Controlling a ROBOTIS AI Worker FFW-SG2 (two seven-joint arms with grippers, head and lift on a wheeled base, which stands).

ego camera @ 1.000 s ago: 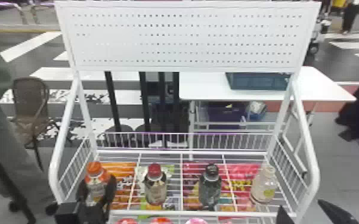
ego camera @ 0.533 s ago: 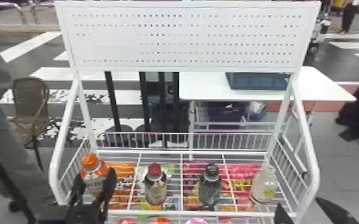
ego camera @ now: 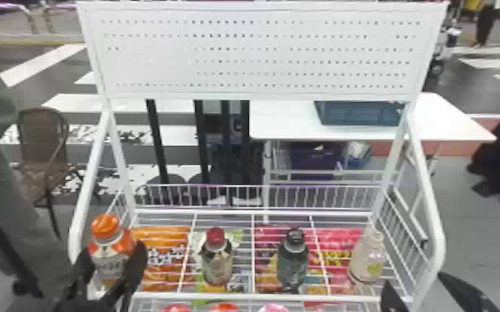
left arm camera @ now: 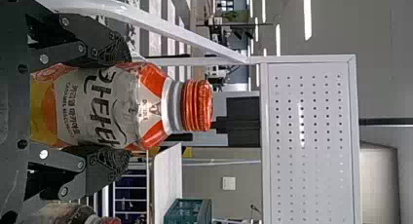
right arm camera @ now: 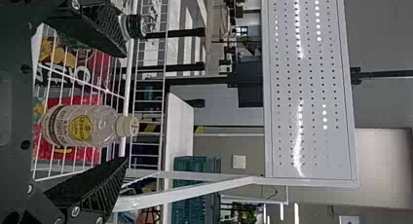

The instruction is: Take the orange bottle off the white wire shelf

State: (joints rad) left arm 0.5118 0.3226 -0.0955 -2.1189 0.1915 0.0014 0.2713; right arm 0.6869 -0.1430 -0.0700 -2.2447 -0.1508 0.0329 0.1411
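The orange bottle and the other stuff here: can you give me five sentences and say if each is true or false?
1. The left end effector has its fingers on both sides of the orange bottle. True.
2. The orange bottle has a green cap. False: its cap is orange.
3. The right end effector is holding the pale bottle. False: its fingers are open, and the pale bottle stands on the white wire shelf.
4. The red-capped bottle is on the shelf. True.
5. The crate is on the floor. False: the crate is on the white table.
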